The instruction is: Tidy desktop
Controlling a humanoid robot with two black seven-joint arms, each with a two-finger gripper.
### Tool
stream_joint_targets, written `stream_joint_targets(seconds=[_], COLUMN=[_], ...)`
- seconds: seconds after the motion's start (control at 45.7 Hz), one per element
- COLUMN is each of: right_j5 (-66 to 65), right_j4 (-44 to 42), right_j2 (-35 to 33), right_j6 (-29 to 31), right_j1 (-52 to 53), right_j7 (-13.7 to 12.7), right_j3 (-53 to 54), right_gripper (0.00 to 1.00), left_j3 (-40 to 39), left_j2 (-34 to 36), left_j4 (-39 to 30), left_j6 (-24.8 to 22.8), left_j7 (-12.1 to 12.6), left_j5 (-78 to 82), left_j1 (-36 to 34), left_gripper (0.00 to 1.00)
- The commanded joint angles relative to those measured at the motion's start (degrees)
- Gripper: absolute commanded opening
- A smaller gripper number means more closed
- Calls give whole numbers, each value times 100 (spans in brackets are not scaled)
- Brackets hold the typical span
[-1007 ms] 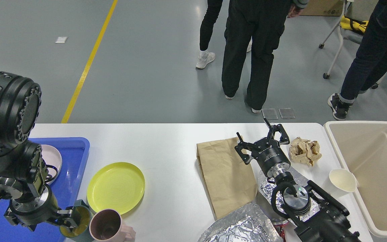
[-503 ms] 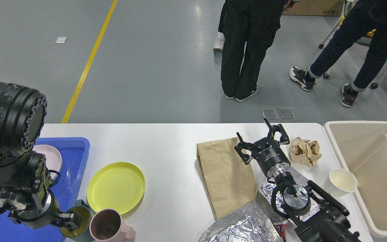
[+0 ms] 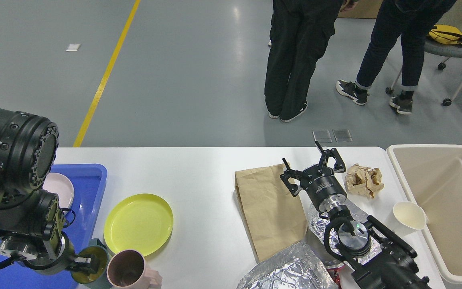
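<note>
On white desktop (image 3: 199, 172), only lowered left claw (image 3: 88, 261) at green cup (image 3: 102, 245), grip impossible to tell; kept right claw (image 3: 310, 168) wide open, empty, so hardly advanced tidying.

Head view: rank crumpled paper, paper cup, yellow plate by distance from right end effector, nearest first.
From the right end effector:
1. Crumpled paper, just to its right.
2. Paper cup, farther right, beside the bin.
3. Yellow plate, far left, near the blue tray.
</note>
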Motion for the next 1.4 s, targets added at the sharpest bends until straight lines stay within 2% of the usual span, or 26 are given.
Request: stream_joint_targets(seconds=[0.0, 0.372, 0.81, 0.876, 0.985, 1.051, 1.16, 1.379], right_j5=[0, 0, 0, 0, 0, 0, 0, 0], right_j4=[0, 0, 0, 0, 0, 0, 0, 0], right_j2=[0, 0, 0, 0, 0, 0, 0, 0], right_j6=[0, 0, 0, 0, 0, 0, 0, 0], right_j1=[0, 0, 0, 0, 0, 0, 0, 0], right_j7=[0, 0, 0, 0, 0, 0, 0, 0], right_j3=[0, 0, 0, 0, 0, 0, 0, 0], right_gripper=[100, 100, 100, 100, 100, 100, 100, 100], left_j3=[0, -62, -255, -247, -220, -203, -194, -176], left_j2=[-6, -15, -15, -15, -15, -15, -15, 12], left_j4=[53, 255, 317, 308, 317, 308, 308, 290], left_j6=[0, 9, 193, 185, 185, 176, 167, 53], left_j7=[0, 0, 0, 0, 18, 35, 176, 290], left_j5=[0, -123, -237, -237, -229, -229, -220, -202], left_j1=[85, 243, 384, 384, 376, 375, 375, 349], left_gripper=[94, 88, 63, 57, 41, 36, 28, 1])
